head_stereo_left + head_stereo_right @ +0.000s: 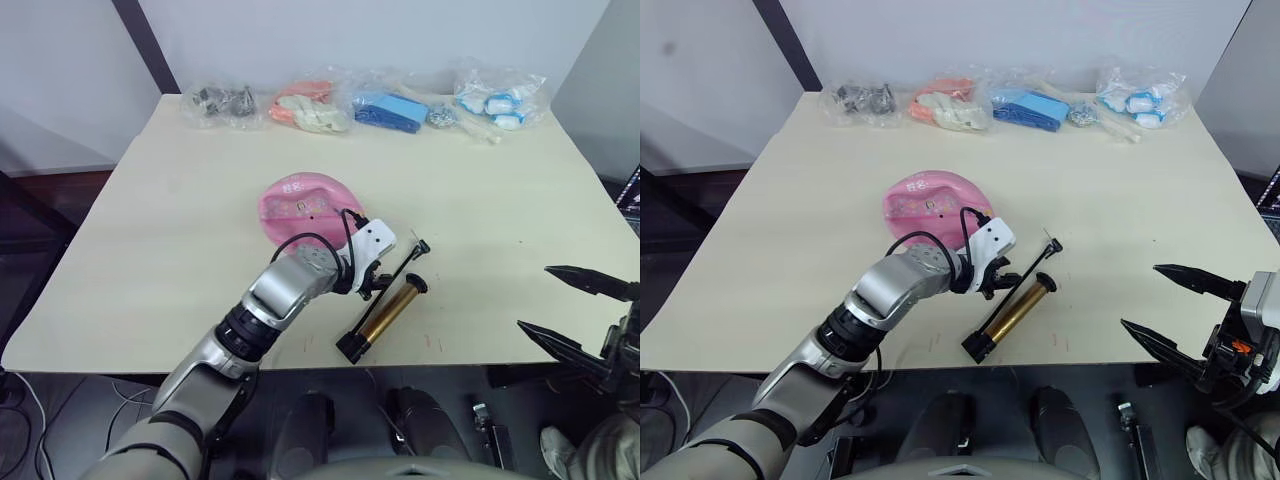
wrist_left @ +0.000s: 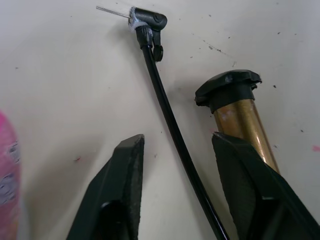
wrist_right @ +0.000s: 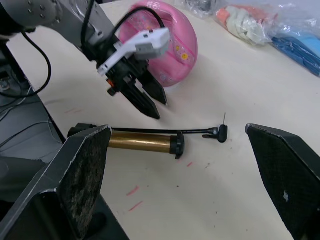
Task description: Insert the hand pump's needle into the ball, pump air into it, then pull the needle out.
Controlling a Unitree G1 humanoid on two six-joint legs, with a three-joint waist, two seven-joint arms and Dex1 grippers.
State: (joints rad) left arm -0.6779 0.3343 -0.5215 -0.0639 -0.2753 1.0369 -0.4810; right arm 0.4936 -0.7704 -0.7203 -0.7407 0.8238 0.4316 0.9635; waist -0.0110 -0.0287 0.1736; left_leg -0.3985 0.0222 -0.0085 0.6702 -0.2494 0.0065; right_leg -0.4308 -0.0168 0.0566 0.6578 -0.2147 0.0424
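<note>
The pink ball (image 1: 303,205), caved in like a bowl, lies mid-table. Just right of it the hand pump (image 1: 385,318) lies flat, gold barrel (image 2: 245,125) pointing toward the table's front edge. Its thin black hose (image 2: 167,115) runs along the table to the black fitting (image 2: 150,20), and the needle (image 2: 112,11) sticks out of it over bare table. My left gripper (image 2: 177,142) is open, with one finger on each side of the hose and nothing gripped. My right gripper (image 1: 535,298) hangs open off the front right of the table, apart from the pump.
Several clear bags line the table's far edge: grey metal parts (image 1: 220,103), orange and white items (image 1: 308,107), a blue item (image 1: 390,110), white and blue pieces (image 1: 497,100). The table's front edge (image 1: 150,362) is near the pump's base.
</note>
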